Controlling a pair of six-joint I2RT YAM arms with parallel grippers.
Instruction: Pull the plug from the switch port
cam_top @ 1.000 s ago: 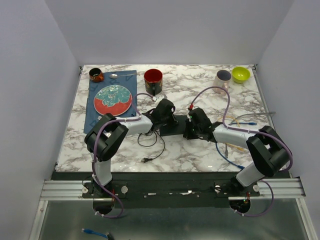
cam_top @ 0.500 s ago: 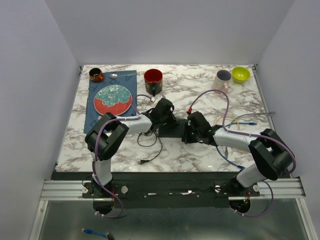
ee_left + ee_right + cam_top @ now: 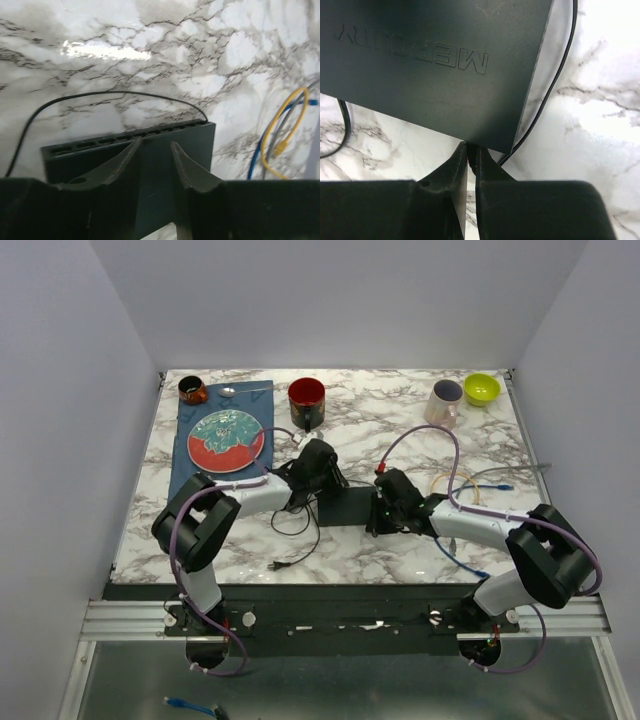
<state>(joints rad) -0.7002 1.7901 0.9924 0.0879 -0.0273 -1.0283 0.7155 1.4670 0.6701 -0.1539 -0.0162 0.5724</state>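
Observation:
The black switch point(image 3: 345, 508) lies mid-table between my two grippers. In the right wrist view its lettered top point(image 3: 435, 65) fills the upper frame. My right gripper point(image 3: 471, 148) sits at the switch's near edge, shut on a small dark plug point(image 3: 472, 156) pinched between its tips; in the top view this gripper point(image 3: 378, 510) is at the switch's right end. My left gripper point(image 3: 155, 145) hovers over the switch point(image 3: 195, 145), open with nothing between its fingers, and stands at the switch's left end point(image 3: 325, 480). A thin black cable point(image 3: 115, 94) arcs behind the switch.
A loose black cord point(image 3: 300, 540) trails toward the near edge. Blue and yellow cables point(image 3: 455, 540) lie to the right. At the back stand a red mug point(image 3: 306, 400), a plate point(image 3: 226, 438) on a blue mat, a pink mug point(image 3: 444, 398) and a green bowl point(image 3: 481, 388).
The left jaws have opened and drawn back slightly left, still over the switch. The switch and the right gripper have shifted toward the near edge.

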